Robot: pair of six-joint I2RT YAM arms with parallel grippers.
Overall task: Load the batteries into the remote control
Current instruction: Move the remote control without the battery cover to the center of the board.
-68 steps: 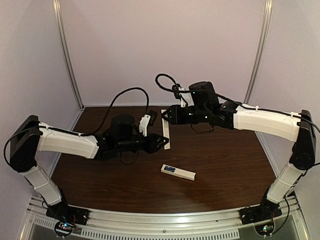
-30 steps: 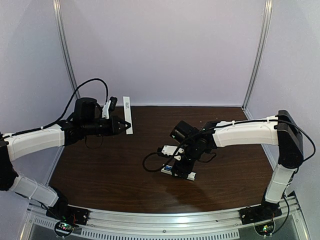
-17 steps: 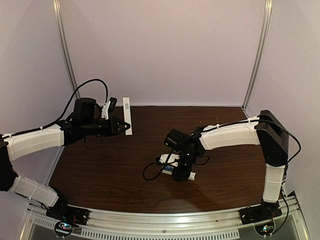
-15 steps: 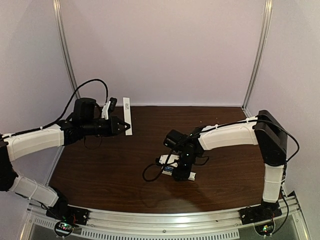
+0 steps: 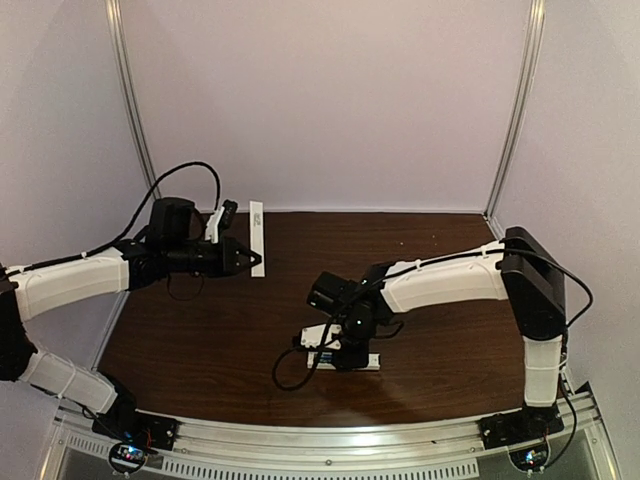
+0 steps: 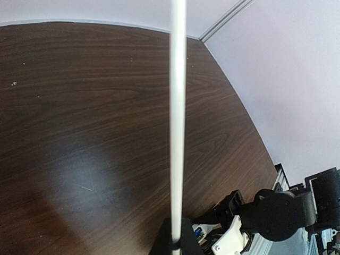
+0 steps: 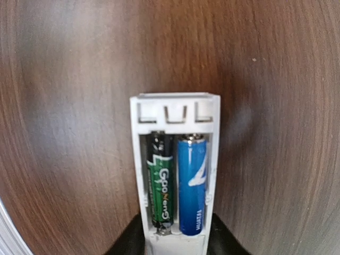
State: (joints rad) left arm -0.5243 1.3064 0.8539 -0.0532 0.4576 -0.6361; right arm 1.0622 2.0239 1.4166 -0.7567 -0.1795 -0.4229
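As my left gripper [image 5: 246, 259] grips the cover strip [image 5: 257, 232] at far left, my right gripper [image 5: 338, 352] clamps the remote control [image 5: 366, 362] near centre. Left wrist: strip pinched edge-on. Right wrist: both batteries [image 7: 192, 183] lie seated side by side inside it; I judge steady, level holding best for closing.

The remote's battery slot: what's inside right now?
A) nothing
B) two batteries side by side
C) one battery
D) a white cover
B: the right wrist view shows a green-black battery and a blue battery lying side by side in the open remote.
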